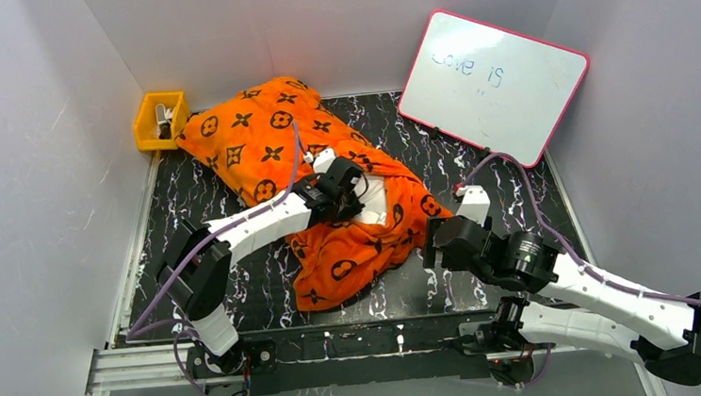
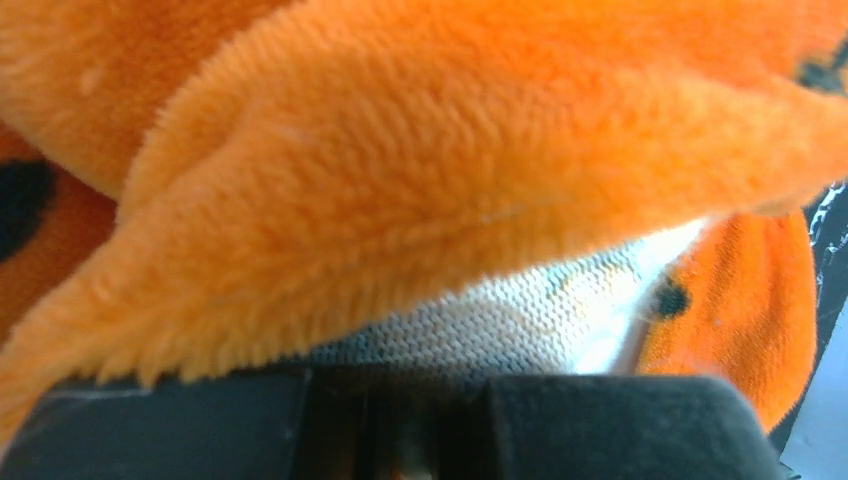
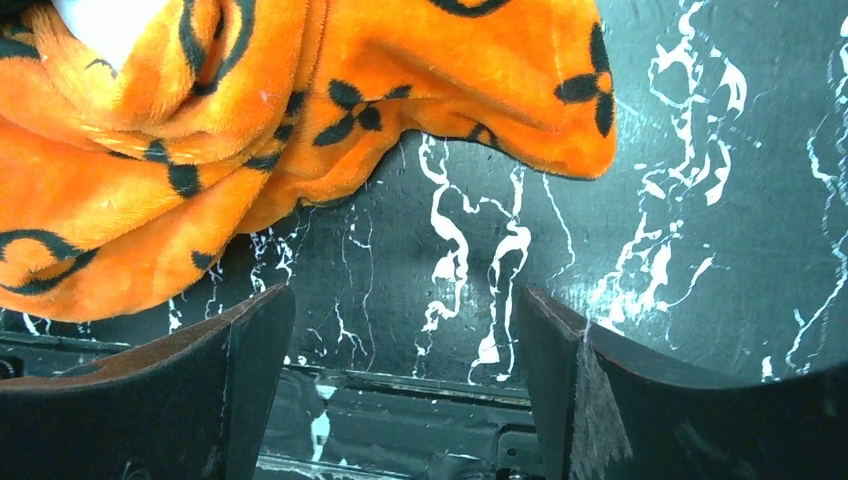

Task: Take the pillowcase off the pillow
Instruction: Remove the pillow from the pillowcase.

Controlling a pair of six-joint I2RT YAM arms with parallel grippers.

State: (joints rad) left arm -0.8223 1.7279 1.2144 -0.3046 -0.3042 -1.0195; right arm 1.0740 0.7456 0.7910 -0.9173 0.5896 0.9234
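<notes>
Right gripper (image 3: 400,310): nearest, raised over the right-middle of the table (image 3: 700,200) — jaws spread wide, nothing between them but black marbled top.
Hem: the pillowcase (image 1: 257,139) ends just beyond the right fingertips, to their left, not touching.
Left gripper (image 1: 346,191): at mid-table, buried in the case's mouth. Jaws drawn close together, an orange fold draped over them and white knit right behind. Which layer they pinch, I cannot tell.
Pillow (image 1: 377,199): a white patch shows at that mouth only; the rest is inside.
Long axis: the covered pillow runs from the far-left corner toward the near middle, open end nearest the arms.
Nearer arm: the left, already on it — the pull likely goes along that axis.
Surface: smooth, so the fleece should slide.
Room: yellow bin (image 1: 159,120) at the far-left corner, whiteboard (image 1: 494,83) propped at the far right, white walls close around.
</notes>
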